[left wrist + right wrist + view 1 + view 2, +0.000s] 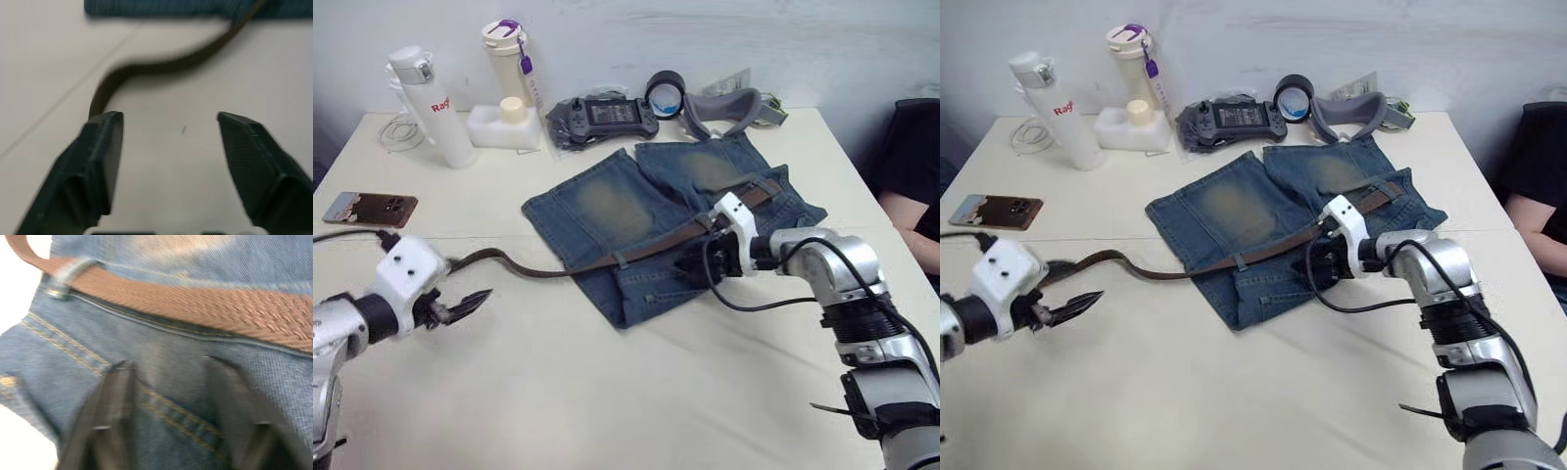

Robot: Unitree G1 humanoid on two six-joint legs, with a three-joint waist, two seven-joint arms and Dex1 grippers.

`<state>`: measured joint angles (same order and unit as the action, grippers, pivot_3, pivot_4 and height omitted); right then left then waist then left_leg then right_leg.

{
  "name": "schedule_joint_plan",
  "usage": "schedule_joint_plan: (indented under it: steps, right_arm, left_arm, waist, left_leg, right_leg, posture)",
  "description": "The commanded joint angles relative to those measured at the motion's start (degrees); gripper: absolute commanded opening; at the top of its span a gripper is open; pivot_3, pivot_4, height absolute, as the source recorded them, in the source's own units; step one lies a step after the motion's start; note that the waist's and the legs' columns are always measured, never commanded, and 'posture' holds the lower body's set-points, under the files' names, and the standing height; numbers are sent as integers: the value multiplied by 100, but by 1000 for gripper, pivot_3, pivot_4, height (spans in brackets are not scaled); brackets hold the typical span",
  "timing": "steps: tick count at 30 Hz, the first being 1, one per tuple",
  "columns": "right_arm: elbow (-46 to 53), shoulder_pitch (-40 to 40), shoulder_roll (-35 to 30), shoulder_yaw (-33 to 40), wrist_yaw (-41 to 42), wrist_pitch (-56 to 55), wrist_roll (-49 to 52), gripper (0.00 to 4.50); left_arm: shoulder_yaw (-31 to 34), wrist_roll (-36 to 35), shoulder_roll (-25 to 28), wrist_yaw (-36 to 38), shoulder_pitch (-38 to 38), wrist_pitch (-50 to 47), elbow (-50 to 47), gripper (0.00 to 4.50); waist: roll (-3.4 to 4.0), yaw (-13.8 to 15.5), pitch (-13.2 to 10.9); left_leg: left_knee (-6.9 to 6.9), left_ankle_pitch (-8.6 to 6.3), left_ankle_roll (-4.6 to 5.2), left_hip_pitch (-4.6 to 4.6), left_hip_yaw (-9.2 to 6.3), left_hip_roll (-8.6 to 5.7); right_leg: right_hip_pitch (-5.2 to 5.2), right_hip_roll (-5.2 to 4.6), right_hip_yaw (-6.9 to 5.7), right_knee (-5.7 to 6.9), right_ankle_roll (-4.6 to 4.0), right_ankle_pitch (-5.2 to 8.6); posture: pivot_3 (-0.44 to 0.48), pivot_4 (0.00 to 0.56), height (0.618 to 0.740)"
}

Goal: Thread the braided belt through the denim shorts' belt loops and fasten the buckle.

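Observation:
The denim shorts (607,206) lie flat mid-table, with faded tan patches. The braided belt (548,272) runs along the waistband, passes under belt loops (620,260), and trails off leftward over the bare table. My left gripper (475,302) is open just beside that trailing end; in the left wrist view the strap (161,66) curves up to one fingertip (105,127). My right gripper (690,266) is open, fingers down on the denim just below the belt (205,303) and to one side of one loop (68,276). I cannot make out the buckle.
A phone (370,208) lies at the left edge. Along the back stand a white bottle (431,108), a cream bottle (509,59), a white box (504,125), a game controller (607,115), a tape roll (666,93) and a grey padded band (720,108). A person (911,186) sits at the right.

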<state>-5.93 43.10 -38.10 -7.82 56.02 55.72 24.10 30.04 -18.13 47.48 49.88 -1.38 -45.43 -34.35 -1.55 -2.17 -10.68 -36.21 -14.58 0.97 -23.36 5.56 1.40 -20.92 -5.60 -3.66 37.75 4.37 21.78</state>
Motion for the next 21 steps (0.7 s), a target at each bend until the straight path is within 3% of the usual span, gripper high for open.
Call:
schedule_joint_plan:
  steps: [1, 4, 7, 12, 15, 21]
  right_arm:
    - [511, 74, -607, 386, 458, 94, 285, 4437]
    - [616, 39, -953, 517, 556, -261, 186, 4437]
    - [721, -101, -1284, 469, 628, -698, -59, 4437]
    - [1521, -837, -1634, 628, 315, -945, -271, 4437]
    - [1871, -1131, -1668, 870, 90, -788, -186, 4437]
    - [2497, -1729, -1868, 1419, -269, -386, -90, 4437]
  left_arm:
    - [-376, -973, 89, 254, -676, -380, -231, 4500]
    - [-1054, -1529, -87, 314, -1478, -550, -123, 4500]
    - [-2102, -1314, -396, 190, -2183, -332, 195, 4500]
    - [-4371, -184, -1260, 329, -3283, 682, 1328, 4500]
    - [-5154, 371, -1596, 564, -3543, 1412, 2206, 4500]
    - [-6079, 1363, -2043, 760, -3979, 2381, 3510, 4500]
  waist:
    - [3, 41, -2]
    - [5, 75, -3]
    - [6, 81, -3]
    - [5, 130, -4]
    - [6, 114, -4]
    - [9, 189, -6]
  left_leg:
    - [-2, -1, 1, 4, 0, 0]
    - [-2, -1, 2, 10, -4, 1]
    - [-11, -1, 1, 16, -7, -3]
    - [-29, 1, 5, 9, -4, 2]
    - [-39, 2, 8, 8, 11, 3]
    - [-56, 1, 10, 6, 6, 12]
  right_leg:
    - [7, 0, 0, -2, 0, 0]
    - [18, 3, -3, -8, 0, 0]
    - [30, 4, -5, -11, 1, 0]
    - [35, 18, -5, -13, 2, -1]
    - [30, 20, 5, -8, 5, -1]
    - [30, 27, 2, -12, 4, -1]
  posture:
    - [0, 150, 731]
    - [0, 150, 731]
    - [0, 150, 731]
    - [0, 150, 731]
    - [0, 150, 731]
    - [0, 150, 731]
